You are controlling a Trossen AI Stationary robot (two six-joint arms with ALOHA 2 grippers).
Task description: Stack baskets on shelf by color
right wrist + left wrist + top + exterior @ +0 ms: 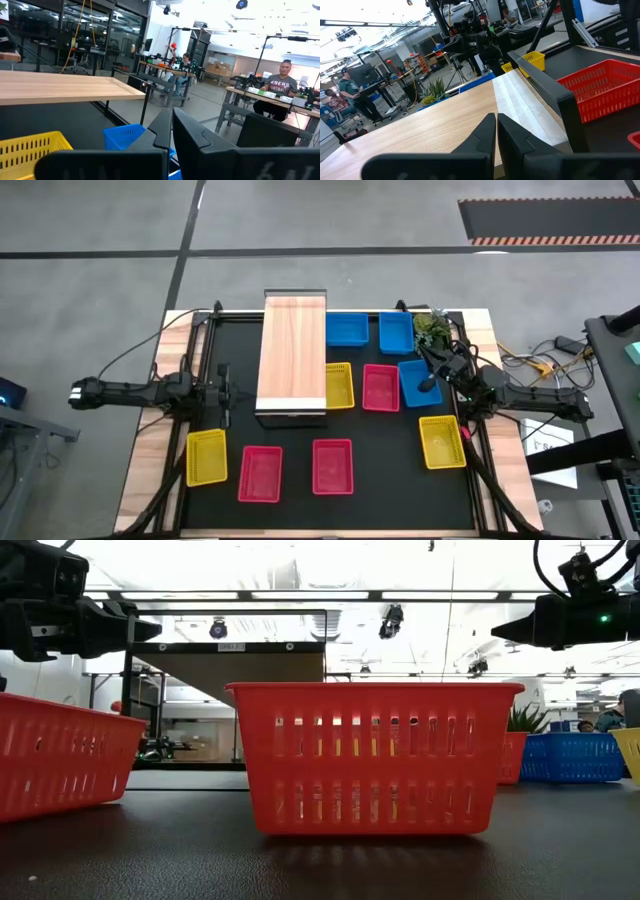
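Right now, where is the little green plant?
In the high view, the green plant sits at the table's far right corner, just right of a blue basket and behind the right arm.

The only lettering I can make out is in my right wrist view, on the dark T-shirt (280, 85) of a person seated at a long workbench (260, 95) in the room beyond the table: pale print across the chest that seems to read "49ERS FOOTBALL", though it is too small to be sure. Nothing on my table carries any readable text, label or number.
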